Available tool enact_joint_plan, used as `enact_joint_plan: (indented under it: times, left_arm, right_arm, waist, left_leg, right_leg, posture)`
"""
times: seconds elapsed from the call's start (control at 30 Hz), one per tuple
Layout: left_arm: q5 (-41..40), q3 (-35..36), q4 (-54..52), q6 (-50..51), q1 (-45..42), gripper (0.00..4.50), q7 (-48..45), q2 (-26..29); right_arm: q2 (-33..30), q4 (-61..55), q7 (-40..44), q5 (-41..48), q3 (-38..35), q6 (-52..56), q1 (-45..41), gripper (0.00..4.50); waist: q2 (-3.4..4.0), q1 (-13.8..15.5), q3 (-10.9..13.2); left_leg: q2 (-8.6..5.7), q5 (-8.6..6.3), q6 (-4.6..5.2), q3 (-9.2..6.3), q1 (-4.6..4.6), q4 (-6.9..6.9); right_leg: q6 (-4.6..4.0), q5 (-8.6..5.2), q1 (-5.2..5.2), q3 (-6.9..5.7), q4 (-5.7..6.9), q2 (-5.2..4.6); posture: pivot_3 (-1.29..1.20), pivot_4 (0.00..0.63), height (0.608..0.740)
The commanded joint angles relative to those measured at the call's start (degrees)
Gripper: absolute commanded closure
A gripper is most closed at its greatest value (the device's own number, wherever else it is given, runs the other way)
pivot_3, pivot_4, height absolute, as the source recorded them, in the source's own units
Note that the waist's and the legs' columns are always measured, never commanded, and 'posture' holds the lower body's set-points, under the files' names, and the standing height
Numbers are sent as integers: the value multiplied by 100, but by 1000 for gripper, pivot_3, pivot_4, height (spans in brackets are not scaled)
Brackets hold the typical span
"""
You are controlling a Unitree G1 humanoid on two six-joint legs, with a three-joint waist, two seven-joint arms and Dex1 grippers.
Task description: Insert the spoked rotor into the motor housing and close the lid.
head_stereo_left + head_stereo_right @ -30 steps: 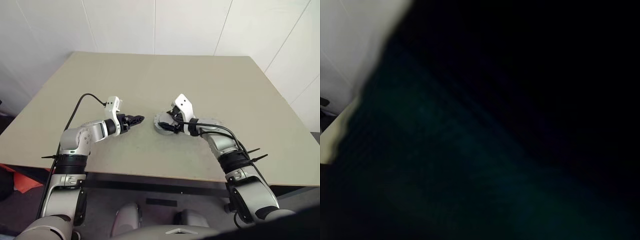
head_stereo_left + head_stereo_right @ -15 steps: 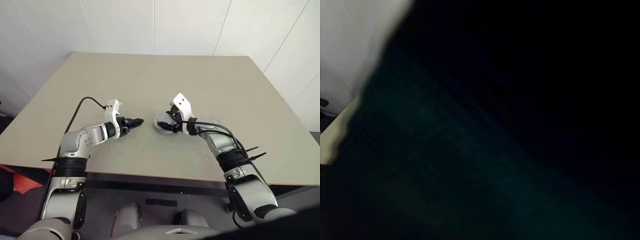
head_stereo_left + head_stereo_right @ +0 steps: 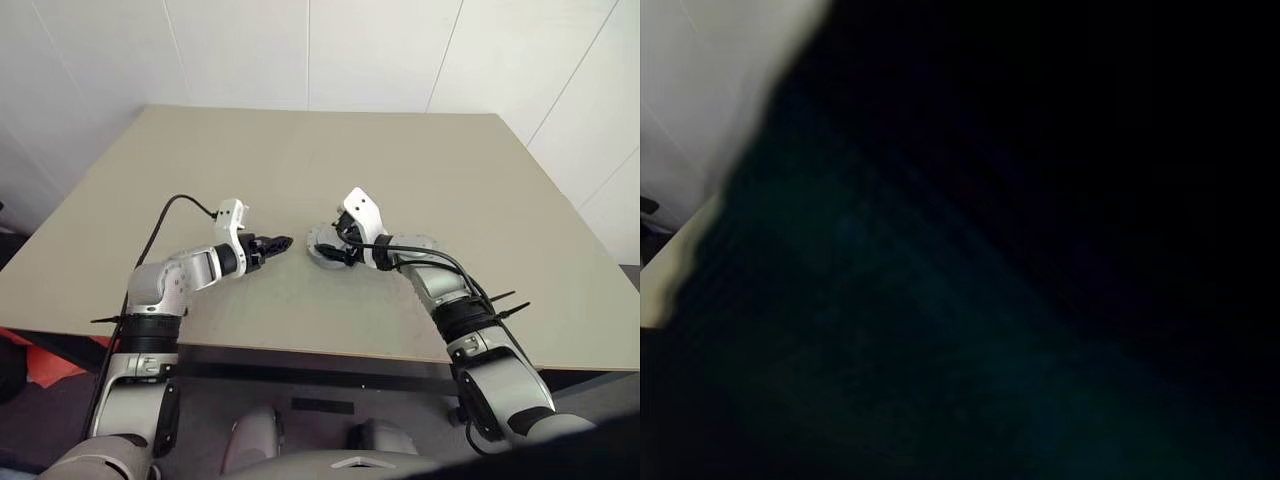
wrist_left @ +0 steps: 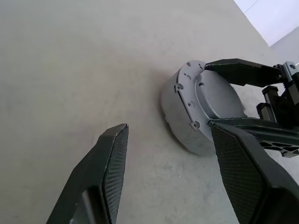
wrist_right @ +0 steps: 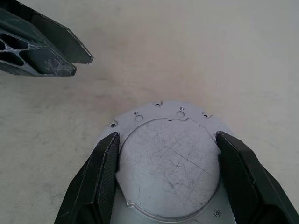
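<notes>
motor housing (image 5: 168, 163): near edge cut off in the right wrist view; inside hidden under the flat grey top face; too small in the left eye view to read any detail.
right gripper (image 4: 222, 95): far ends of the jaws in plain sight against the housing's top face in the left wrist view; contact with the wall perhaps, not clear.
left gripper (image 5: 42, 42): base cropped by the picture's edge.
right eye view: almost wholly dark, blocked by something close.
worktop (image 3: 300, 160): near edge partly hidden behind the arms.

Soft, even daylight washing the beige tabletop (image 3: 400, 160), faint diffuse shadows lying under the arms, no glare showing, right eye view sitting almost wholly dark and blurred, wrist views staying sharp
</notes>
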Motion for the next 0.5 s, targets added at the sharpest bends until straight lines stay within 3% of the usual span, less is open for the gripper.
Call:
enact_joint_plan:
  times: [0.03,0.1,0.33,0.5]
  left_arm:
    - [-273,402,562,-56,-578,1686,255,-472]
    - [-317,621,1007,-154,-821,2046,382,-683]
    - [-71,754,2523,-576,-1546,4341,530,-1048]
    - [270,439,3164,-556,-1804,4486,381,-1120]
  right_arm:
    - [-86,198,-91,-249,119,98,38,1355]
    - [-90,196,-95,-255,123,96,34,1355]
    - [-122,117,-140,-266,130,94,61,1355]
    - [-132,51,-189,-271,111,97,100,1355]
  waist:
    - [-1,1,0]
    - [-1,0,0]
    - [-3,3,1]
    - [-4,22,2]
  left_leg:
    - [0,0,0,1,4,0]
    - [0,0,0,2,9,0]
    - [-1,-1,2,2,14,-11]
    - [0,-1,2,2,21,-14]
  right_leg:
    - [0,0,8,0,-2,0]
    - [0,1,13,3,-4,0]
    - [0,1,18,3,-17,0]
    - [0,1,22,3,-19,0]
  posture:
    - [0,0,740]
    - [0,0,740]
    - [0,0,740]
    - [0,0,740]
